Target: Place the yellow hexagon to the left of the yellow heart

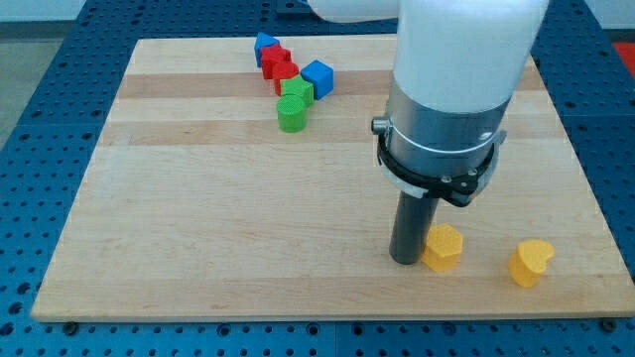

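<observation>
The yellow hexagon point(443, 247) lies near the board's bottom edge, right of centre. The yellow heart point(530, 262) lies to its right, a short gap apart, also near the bottom edge. My tip point(406, 261) is the lower end of the dark rod and stands just left of the yellow hexagon, touching or almost touching its left side. The arm's white and grey body hangs above the rod and hides part of the board behind it.
A cluster of blocks sits near the view's top, left of centre: a blue block point(264, 46), red blocks point(278, 66), a blue cube point(317, 78), and green blocks point(294, 104). The wooden board point(198, 218) lies on a blue perforated table.
</observation>
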`<state>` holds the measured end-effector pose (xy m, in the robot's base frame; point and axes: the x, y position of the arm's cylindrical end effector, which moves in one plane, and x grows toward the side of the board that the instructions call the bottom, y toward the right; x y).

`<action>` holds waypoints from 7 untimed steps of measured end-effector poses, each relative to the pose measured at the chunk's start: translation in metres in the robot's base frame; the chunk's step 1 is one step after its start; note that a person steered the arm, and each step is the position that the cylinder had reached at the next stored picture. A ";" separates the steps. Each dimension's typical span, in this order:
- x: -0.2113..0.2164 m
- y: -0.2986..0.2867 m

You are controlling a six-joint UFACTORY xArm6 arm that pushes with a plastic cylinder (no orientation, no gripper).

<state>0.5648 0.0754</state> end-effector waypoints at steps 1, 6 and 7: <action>-0.003 0.006; -0.011 0.057; -0.011 0.071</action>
<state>0.5535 0.1469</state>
